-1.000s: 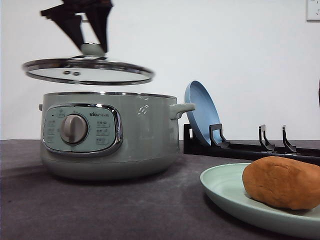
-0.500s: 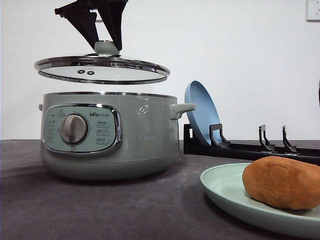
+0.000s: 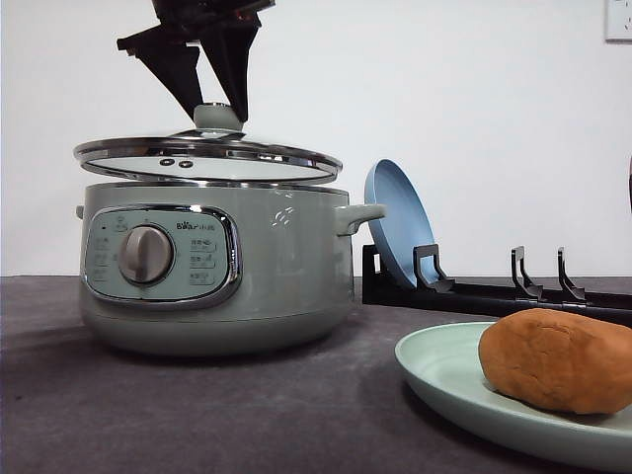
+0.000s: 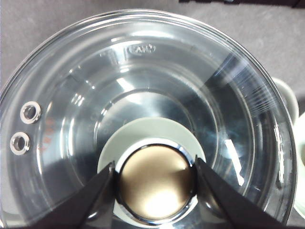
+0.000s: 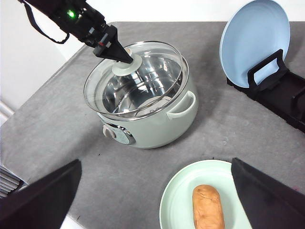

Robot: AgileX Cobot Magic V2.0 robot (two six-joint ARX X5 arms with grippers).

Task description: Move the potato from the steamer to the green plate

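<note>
The left tool (image 3: pixel 219 107), clamped on the lid (image 3: pixel 207 158), has lowered it almost onto the steamer (image 3: pixel 212 267). The potato (image 3: pixel 558 360) already lies on the green plate (image 3: pixel 444 370); the right tool (image 5: pixel 152 191) hangs open above.

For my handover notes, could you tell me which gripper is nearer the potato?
Right. The right gripper hangs open above the potato; the left gripper grips the lid knob over the steamer.
</note>
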